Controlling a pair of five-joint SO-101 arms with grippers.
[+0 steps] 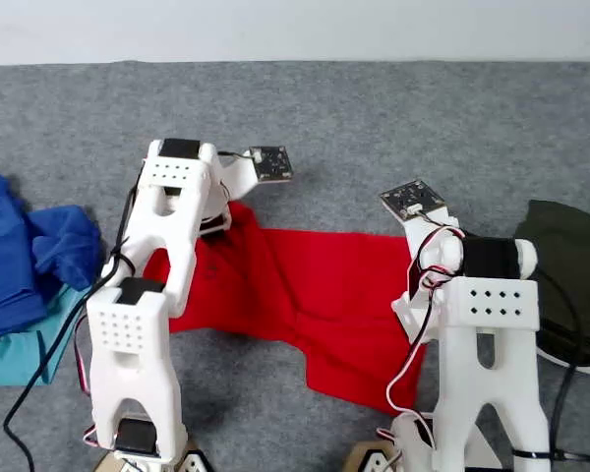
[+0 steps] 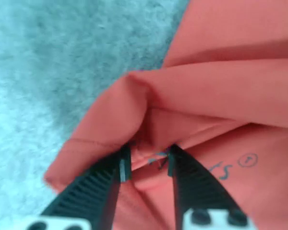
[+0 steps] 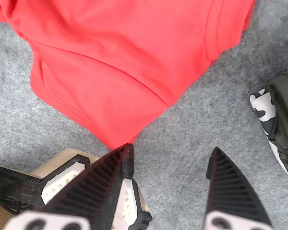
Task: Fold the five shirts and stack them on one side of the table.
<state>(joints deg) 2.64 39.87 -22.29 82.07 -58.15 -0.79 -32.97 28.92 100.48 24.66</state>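
so left gripper (image 2: 146, 160) is about to pinch a bunched fold of the red shirt (image 1: 315, 285) lying mid table (image 1: 374, 118), prob to pull it flat; right gripper (image 3: 172, 160) spread wide beside its corner, ready to grab.

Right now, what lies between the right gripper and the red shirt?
Only bare grey table cover, in the right wrist view: the open right gripper hangs just off a corner of the red shirt.

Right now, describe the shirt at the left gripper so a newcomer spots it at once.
On the grey table, look between the two white arms: the red shirt lies spread there, about to be pinched by the left gripper. It is the only red cloth, flanked by a blue-and-teal heap and a dark green shirt.
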